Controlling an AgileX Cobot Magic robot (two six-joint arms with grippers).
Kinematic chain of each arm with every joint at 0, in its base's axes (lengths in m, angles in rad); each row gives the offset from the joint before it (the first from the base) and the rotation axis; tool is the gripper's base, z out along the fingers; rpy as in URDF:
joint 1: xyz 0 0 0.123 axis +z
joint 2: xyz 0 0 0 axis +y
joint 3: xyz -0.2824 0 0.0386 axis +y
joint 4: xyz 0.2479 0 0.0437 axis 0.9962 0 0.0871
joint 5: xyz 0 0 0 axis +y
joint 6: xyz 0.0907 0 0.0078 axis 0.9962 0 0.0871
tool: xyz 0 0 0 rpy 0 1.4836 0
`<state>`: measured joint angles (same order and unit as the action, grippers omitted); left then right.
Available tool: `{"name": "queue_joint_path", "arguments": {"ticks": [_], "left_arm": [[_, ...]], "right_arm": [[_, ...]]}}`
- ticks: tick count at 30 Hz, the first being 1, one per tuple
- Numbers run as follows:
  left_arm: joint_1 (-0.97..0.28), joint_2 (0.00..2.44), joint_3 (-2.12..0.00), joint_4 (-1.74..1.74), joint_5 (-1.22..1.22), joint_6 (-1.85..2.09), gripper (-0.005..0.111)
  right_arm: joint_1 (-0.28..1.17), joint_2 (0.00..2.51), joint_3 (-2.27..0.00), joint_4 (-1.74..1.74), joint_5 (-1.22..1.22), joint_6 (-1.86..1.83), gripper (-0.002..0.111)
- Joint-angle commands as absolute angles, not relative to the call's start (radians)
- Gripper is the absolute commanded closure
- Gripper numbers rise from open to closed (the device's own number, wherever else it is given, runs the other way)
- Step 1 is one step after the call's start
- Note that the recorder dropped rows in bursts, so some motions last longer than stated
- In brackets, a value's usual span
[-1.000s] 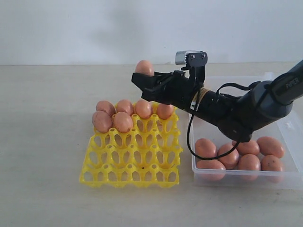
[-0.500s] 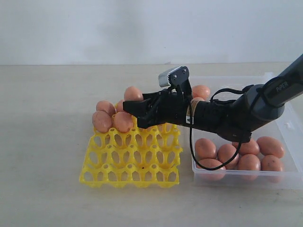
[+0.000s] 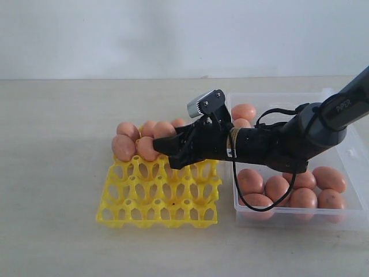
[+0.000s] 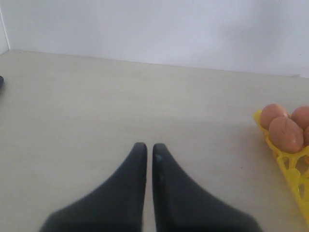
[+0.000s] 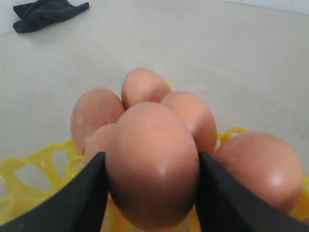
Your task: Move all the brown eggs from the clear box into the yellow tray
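Observation:
My right gripper [image 3: 165, 142] is shut on a brown egg [image 3: 164, 130], low over the back part of the yellow tray [image 3: 155, 199]. Close up, that held egg [image 5: 152, 159] fills the gap of the right gripper [image 5: 150, 155], both black fingers [image 5: 89, 193] pressed on its sides. Several brown eggs [image 3: 124, 147] sit in the tray's back rows. More brown eggs [image 3: 249, 180] lie in the clear box [image 3: 300, 216] to the right. My left gripper [image 4: 146, 146] is shut and empty over bare table, left of the tray's corner [image 4: 289, 164].
The tray's front rows of cups [image 3: 173, 210] hold nothing. A dark cloth [image 5: 48, 12] lies on the table far beyond the tray. A white wall stands behind the table. The right arm's cable [image 3: 239, 190] hangs over the box's left wall.
My right gripper has come down and to the left with the egg, from high above the tray's back edge to just over the eggs in the tray.

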<state>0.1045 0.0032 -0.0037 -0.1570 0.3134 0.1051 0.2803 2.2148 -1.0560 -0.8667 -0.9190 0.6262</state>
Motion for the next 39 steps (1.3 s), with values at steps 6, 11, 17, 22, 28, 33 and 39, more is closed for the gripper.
{"name": "queue_joint_path", "arguments": {"ticks": [6,11,17,22,28,33,39], "left_arm": [[0.107,0.000,0.000,-0.158,0.312,0.109,0.103],[0.107,0.000,0.000,-0.158,0.312,0.109,0.103],[0.107,0.000,0.000,-0.158,0.312,0.109,0.103],[0.107,0.000,0.000,-0.158,0.312,0.109,0.103],[0.107,0.000,0.000,-0.158,0.312,0.109,0.103],[0.107,0.000,0.000,-0.158,0.312,0.109,0.103],[0.107,0.000,0.000,-0.158,0.312,0.109,0.103]], "right_arm": [[0.278,2.213,-1.059,-0.872,-0.892,0.625,0.109],[0.278,2.213,-1.059,-0.872,-0.892,0.625,0.096],[0.278,2.213,-1.059,-0.880,-0.890,0.623,0.069],[0.278,2.213,-1.059,-0.880,-0.890,0.621,0.065],[0.278,2.213,-1.059,-0.880,-0.892,0.621,0.065],[0.278,2.213,-1.059,-0.897,-0.892,0.619,0.059],[0.278,2.213,-1.059,-0.911,-0.892,0.619,0.048]]}}
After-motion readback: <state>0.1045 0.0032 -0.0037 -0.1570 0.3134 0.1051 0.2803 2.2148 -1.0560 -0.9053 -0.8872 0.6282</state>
